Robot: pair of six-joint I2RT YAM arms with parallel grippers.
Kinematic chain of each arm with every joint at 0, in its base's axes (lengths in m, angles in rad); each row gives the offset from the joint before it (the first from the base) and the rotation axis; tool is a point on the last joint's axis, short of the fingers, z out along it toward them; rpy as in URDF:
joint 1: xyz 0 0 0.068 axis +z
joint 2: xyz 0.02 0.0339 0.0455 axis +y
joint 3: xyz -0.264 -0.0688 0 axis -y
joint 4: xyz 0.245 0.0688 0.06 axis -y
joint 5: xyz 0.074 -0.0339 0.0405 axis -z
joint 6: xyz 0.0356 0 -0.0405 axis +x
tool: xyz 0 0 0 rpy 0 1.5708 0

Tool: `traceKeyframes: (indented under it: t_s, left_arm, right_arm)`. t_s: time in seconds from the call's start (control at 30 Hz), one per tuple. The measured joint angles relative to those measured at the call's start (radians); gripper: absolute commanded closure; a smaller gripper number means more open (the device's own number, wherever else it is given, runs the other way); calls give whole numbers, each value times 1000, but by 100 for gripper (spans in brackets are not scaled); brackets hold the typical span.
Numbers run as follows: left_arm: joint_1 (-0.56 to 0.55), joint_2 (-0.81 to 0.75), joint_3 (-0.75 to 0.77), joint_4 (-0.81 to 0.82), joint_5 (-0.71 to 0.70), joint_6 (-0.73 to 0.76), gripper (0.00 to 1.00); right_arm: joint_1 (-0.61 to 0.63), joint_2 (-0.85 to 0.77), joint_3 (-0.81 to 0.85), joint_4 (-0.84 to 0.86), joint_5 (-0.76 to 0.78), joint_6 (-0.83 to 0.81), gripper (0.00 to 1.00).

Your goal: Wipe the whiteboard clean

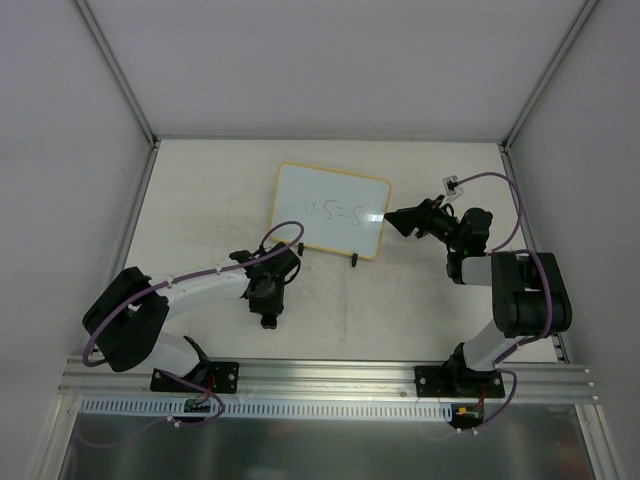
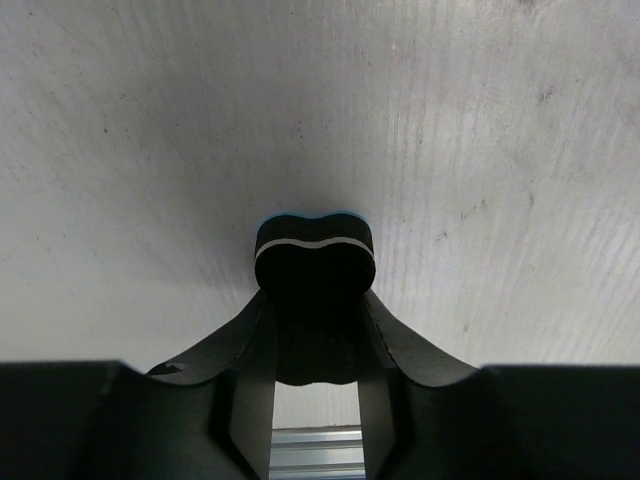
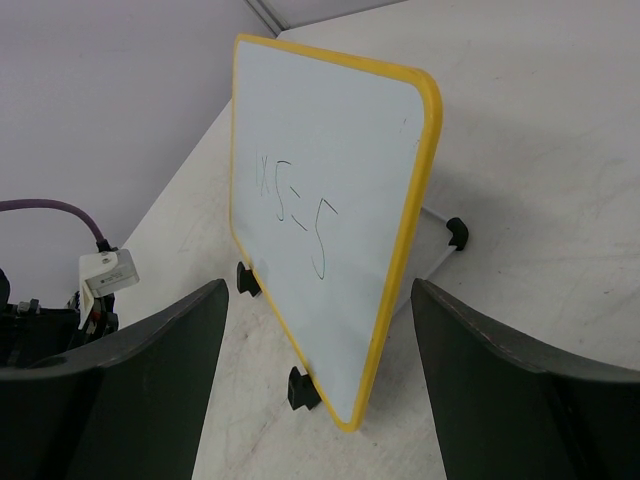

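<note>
jaws first: on my left gripper [image 2: 316, 300] they pinch a small dark eraser block with a white stripe and a blue edge [image 2: 315, 250], held low over the pale bare tabletop [image 2: 150, 120]. on my right gripper [image 1: 392, 219] they are spread wide with nothing between them.

the small white rectangular whiteboard with a thin yellow-orange frame [image 1: 330, 208] stands near the middle of the table, propped at a tilt on its little black clip feet [image 3: 303, 388]. my right gripper sits just beside its right edge; i cannot tell whether it touches the frame.

dark handwriting [image 3: 300, 205] runs across the face, unsmudged as far as i can see. so i judge the task barely begun. the eraser is in hand, which is the one part done, but it is well apart from the board, off its lower left corner. what is left is steadying the board, bringing the eraser onto the face and rubbing every mark away.
</note>
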Motion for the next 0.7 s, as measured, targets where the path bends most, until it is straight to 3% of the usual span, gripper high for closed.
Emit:
traceKeyframes:
  t_s: [0.13,0.37,0.63,0.7]
  left_arm:
    - [-1,0,1,-1,0,-2,82]
    - [-1,-11,1,-5,-1,-2,84]
    - [-1,-59,70,-64,-27,22,100]
    - [-1,-74,92,-72,-30,31,100]
  right_arm:
    - [0,8,3,3,-3,4,23]
    - [0,66,36,10,-8,12,22]
    - [0,178,125,64,-32,68,22]
    - [0,207,158,68,-41,83,23]
